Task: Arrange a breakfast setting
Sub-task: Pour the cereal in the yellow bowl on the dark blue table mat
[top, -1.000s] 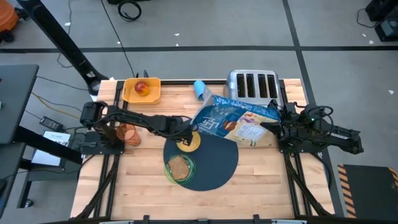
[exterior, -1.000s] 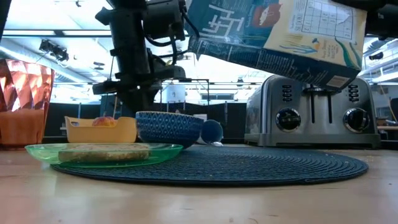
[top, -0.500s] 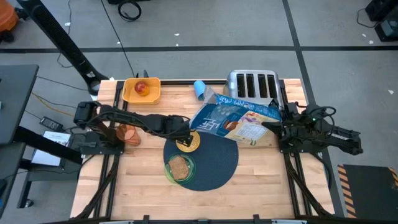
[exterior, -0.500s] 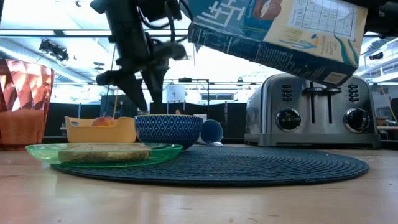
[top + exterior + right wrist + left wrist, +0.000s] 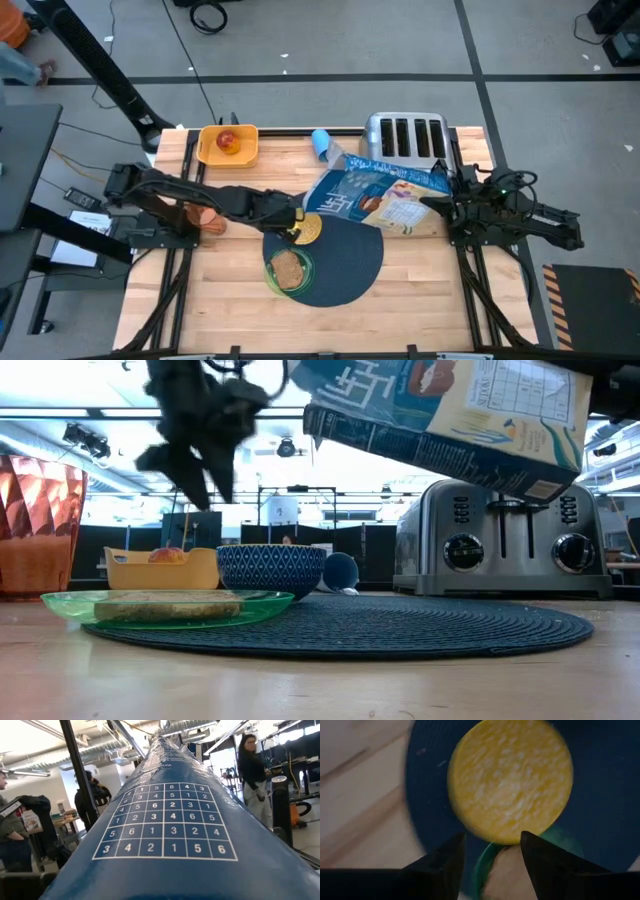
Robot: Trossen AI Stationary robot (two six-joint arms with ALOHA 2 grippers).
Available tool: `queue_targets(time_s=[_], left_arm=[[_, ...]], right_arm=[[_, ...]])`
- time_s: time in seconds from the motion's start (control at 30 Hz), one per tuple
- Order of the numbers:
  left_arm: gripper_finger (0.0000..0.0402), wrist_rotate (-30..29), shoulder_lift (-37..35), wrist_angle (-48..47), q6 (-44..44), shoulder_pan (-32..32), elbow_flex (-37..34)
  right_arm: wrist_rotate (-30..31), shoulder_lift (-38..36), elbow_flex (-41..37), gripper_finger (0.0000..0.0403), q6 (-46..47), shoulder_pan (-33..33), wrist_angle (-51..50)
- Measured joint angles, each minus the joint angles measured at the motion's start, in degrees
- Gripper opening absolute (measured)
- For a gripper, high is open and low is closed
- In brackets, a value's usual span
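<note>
A: Where is the left gripper [image 5: 291, 215]?

B: Left of centre in the high view, just beside the bowl [image 5: 311, 228]. From table level it hangs above the bowl, apart from it.

A: Is it holding anything?

B: No. Its fingers stand apart with nothing between them. In the wrist view the bowl's yellow inside lies beyond them.

A: And the bowl?

B: Upright on the upper left edge of the mat [image 5: 350, 265], in the middle of the frame. The plate [image 5: 272, 278] with toast [image 5: 289, 267] sits just below it, on the mat's left edge.

A: The right gripper [image 5: 437, 205]?

B: Right of centre, clamped on one end of a box [image 5: 375, 195]. The box is tilted in the air, its far end near the bowl.

A: The rest?

B: The apple [image 5: 228, 141] is in the tray [image 5: 247, 150] at upper left, the cup [image 5: 321, 143] at top centre beside the toaster [image 5: 405, 136]. The tumbler [image 5: 207, 214] is at the left, partly under the left arm.
</note>
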Motion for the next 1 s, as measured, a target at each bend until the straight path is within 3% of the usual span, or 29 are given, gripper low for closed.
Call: queue_targets(time_s=[0.17,0.47,0.7,1.0], left_arm=[[0.0196,-2.47,-6.72,-6.05,1.91,-2.41,0.04],[0.0196,-15.42,-17.25,-8.84,2.45,-5.13,0.04],[0.0196,-17.1,-19.54,-9.52,5.92,-5.1,0.02],[0.0196,-17.42,-19.56,-9.76,7.16,-4.97,0.02]], right_arm=[[-0.8,1.2,-0.11,0.0283,-0.21,0.0,-0.98],[-1.22,7.5,-0.11,0.0282,-2.6,0.0,1.73],[-2.5,13.7,2.04,0.0282,-4.38,0.02,4.35],[-4.57,22.44,8.68,0.0282,-7.99,0.01,0.02]])
